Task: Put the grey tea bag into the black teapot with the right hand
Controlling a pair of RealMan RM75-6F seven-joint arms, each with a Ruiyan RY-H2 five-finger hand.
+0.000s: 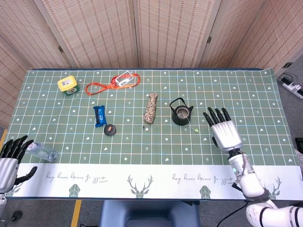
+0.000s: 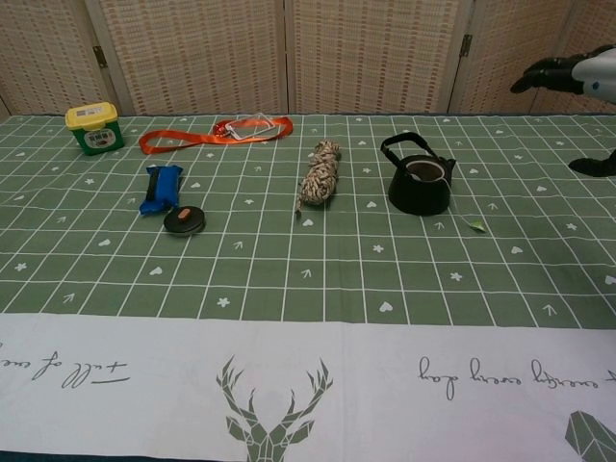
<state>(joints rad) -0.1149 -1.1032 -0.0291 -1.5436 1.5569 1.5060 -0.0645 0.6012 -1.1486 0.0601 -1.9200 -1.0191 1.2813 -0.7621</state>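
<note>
Head view. The black teapot (image 1: 181,114) stands lidless right of centre; grey material shows inside its mouth, judged to be the grey tea bag (image 1: 182,112), with a small green tag (image 1: 196,129) lying on the cloth just below and right of the pot. The right hand (image 1: 224,132), at right of centre, is released, fingers spread, holding nothing, apart from the pot. The left hand (image 1: 9,158) sits at the lower left edge, fingers apart and empty, beside a plastic bottle (image 1: 42,152). The placing step appears done; the next move would call only for clearing the arm toward the lower right, where the table (image 1: 265,109) is bare.

Chest view. The teapot (image 2: 419,185) sits right of centre, the tag (image 2: 476,225) near its lower right. Only fingertips of the right hand (image 2: 577,75) show at the upper right edge. A rope bundle (image 2: 320,174) lies left of the pot, well apart.
</note>
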